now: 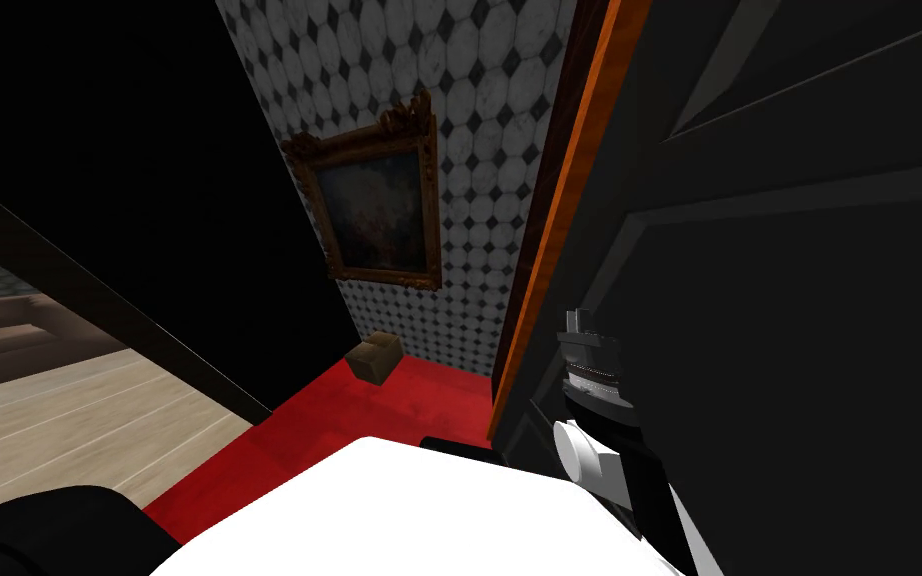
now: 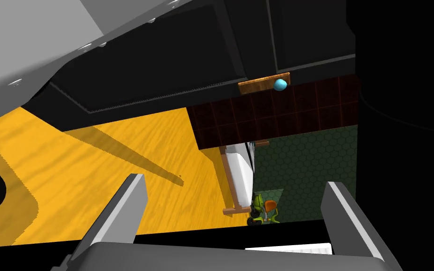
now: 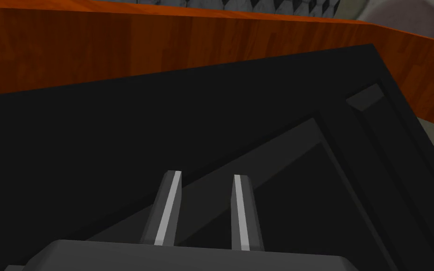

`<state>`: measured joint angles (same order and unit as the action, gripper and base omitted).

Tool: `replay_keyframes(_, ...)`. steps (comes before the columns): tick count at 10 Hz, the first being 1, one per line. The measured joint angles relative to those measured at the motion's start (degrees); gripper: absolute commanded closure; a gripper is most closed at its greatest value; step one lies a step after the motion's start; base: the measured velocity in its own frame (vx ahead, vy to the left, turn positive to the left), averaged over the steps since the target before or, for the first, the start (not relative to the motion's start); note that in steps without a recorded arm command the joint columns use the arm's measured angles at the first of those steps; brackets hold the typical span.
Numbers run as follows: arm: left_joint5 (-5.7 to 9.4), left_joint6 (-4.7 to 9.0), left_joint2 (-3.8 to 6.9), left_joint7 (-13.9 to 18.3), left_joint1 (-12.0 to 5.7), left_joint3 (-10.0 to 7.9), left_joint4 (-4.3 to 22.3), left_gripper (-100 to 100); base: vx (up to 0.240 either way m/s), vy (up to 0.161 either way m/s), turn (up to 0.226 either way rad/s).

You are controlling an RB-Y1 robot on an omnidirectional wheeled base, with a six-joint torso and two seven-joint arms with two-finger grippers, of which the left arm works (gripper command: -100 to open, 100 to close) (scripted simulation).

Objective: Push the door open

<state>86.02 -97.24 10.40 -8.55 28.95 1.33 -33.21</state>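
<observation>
A dark panelled door [image 1: 799,300] stands close on my right, with an orange-brown wooden edge [image 1: 559,220] along its near side. My right gripper [image 1: 579,330] is held up against the door's face. In the right wrist view its two fingers stand close together, with nothing between them, pointing at the dark door panel [image 3: 117,155] just below the wooden strip [image 3: 164,42]. My left gripper [image 2: 235,181] is open and empty, and looks down over a yellow wooden floor [image 2: 93,179].
Past the door's edge lies a red floor [image 1: 349,420] with a small brown box [image 1: 374,357] on it. Behind the box is a tiled wall with a framed picture [image 1: 379,205]. Pale wooden floor [image 1: 69,420] lies to the left, below a black area.
</observation>
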Motion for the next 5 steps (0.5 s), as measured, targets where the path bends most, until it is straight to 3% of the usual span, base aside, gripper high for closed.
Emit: replay_keyframes(5,0.62,-0.62,0.64,0.33,-0.8,0.23,-0.21,-100,0.019,-0.025,0.014)
